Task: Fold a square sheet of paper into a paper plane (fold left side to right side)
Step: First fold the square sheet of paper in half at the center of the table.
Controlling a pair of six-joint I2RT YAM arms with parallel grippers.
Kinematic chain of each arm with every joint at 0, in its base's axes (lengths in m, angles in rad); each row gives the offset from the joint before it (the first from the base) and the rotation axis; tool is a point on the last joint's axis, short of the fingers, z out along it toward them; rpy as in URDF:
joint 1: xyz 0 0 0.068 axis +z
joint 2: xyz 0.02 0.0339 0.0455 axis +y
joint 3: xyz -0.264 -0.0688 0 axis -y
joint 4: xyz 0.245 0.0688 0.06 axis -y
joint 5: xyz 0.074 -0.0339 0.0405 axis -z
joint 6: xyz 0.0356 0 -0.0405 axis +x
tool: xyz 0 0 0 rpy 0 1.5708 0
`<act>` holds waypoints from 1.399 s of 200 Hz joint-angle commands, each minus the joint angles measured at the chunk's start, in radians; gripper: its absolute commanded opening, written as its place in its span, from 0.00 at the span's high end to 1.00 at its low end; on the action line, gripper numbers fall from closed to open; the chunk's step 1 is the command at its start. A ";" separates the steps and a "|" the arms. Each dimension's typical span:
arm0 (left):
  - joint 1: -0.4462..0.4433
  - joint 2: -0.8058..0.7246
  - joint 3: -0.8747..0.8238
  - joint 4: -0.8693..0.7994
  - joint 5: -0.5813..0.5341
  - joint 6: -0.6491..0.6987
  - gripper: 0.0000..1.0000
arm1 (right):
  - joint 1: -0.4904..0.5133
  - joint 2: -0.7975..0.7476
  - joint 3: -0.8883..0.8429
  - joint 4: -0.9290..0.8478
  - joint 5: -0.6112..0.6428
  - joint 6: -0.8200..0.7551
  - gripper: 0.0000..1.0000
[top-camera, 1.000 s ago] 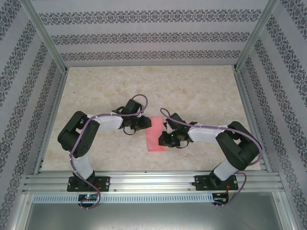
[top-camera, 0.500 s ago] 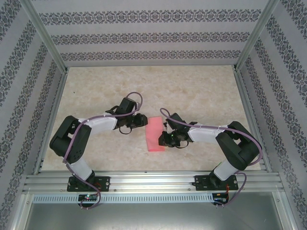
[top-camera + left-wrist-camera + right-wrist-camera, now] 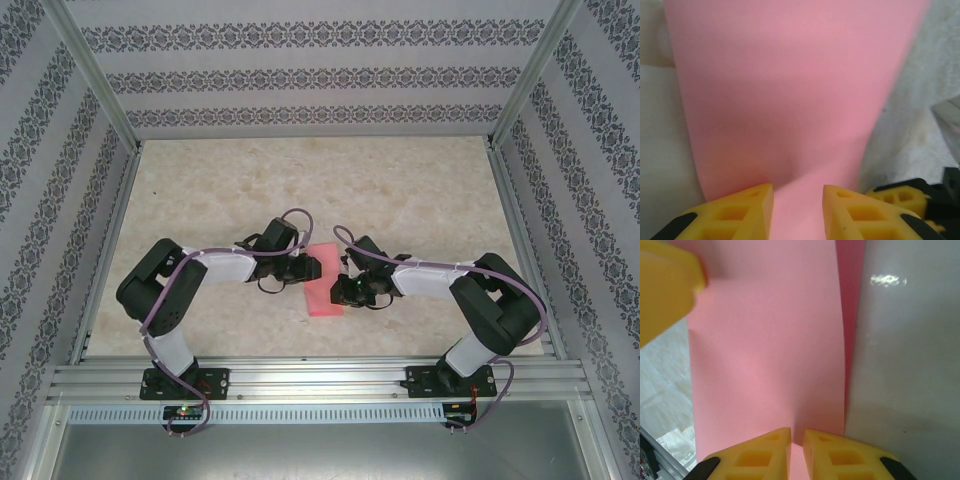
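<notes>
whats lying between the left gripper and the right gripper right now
The square sheet of paper lies between the left gripper and the right gripper; the top external view shows it.

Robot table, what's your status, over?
Left tool open over folded paper. Right tool nearly closed at paper's edge, grip unclear. Tools face each other across it.

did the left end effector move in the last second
Yes: in the top view the left end effector moved right and slightly toward the near rail, now over the left edge of the square sheet of paper.
</notes>
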 commanded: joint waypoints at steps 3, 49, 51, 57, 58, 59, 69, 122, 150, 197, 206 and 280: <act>-0.004 0.043 0.050 0.030 -0.019 0.009 0.67 | 0.017 0.064 -0.041 -0.117 0.123 -0.019 0.81; -0.003 0.070 0.076 -0.024 -0.127 0.050 0.67 | 0.018 0.062 -0.038 -0.129 0.128 -0.023 0.81; -0.002 0.071 0.076 -0.025 -0.131 0.052 0.67 | 0.018 0.063 -0.038 -0.129 0.129 -0.023 0.81; 0.000 0.073 0.080 -0.027 -0.137 0.057 0.67 | 0.017 0.062 -0.038 -0.131 0.128 -0.023 0.81; 0.000 0.074 0.081 -0.027 -0.137 0.058 0.67 | 0.017 0.062 -0.038 -0.132 0.128 -0.023 0.81; 0.000 0.074 0.081 -0.027 -0.138 0.059 0.67 | 0.017 0.062 -0.038 -0.133 0.127 -0.023 0.81; 0.002 0.079 0.088 -0.030 -0.145 0.062 0.67 | 0.017 0.062 -0.037 -0.133 0.128 -0.024 0.81; 0.020 0.097 0.143 -0.086 -0.204 0.101 0.67 | 0.017 0.062 -0.034 -0.141 0.130 -0.026 0.81; 0.035 0.109 0.167 -0.101 -0.210 0.115 0.67 | 0.017 0.063 -0.034 -0.142 0.130 -0.026 0.81; 0.044 0.149 0.228 -0.116 -0.200 0.130 0.65 | 0.016 0.064 -0.033 -0.142 0.127 -0.027 0.81; 0.046 0.159 0.238 -0.116 -0.197 0.130 0.65 | 0.017 0.066 -0.032 -0.143 0.128 -0.029 0.81; 0.062 0.216 0.314 -0.115 -0.186 0.127 0.65 | 0.018 0.067 -0.037 -0.142 0.126 -0.030 0.81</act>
